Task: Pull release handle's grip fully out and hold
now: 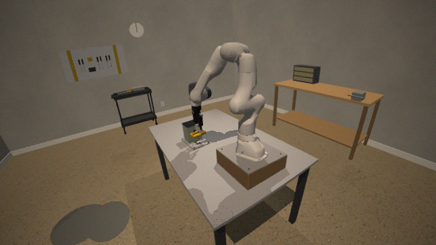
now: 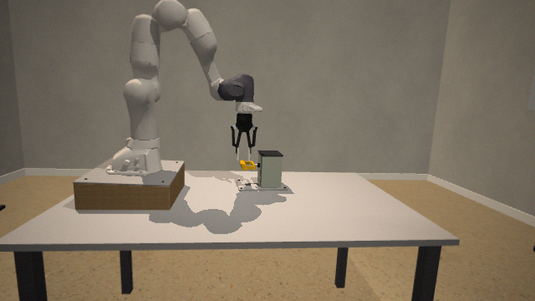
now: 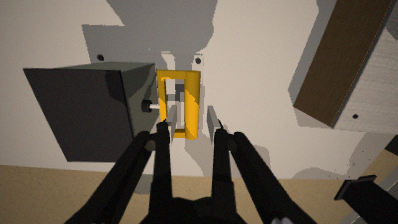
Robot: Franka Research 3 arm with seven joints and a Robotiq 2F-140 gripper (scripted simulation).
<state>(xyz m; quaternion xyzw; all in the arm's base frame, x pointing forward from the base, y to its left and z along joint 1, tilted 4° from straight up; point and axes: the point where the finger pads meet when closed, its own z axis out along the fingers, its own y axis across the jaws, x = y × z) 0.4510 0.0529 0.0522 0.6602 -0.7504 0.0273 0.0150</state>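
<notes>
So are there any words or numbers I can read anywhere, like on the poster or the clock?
No readable text anywhere.
White wall poster with yellow bars: only small dark marks, too blurred to read.
Round white wall clock: no numbers to make out.
Grey box housing and yellow handle grip: no labels.
Dark drawer box on the wooden bench: no writing visible.
</notes>
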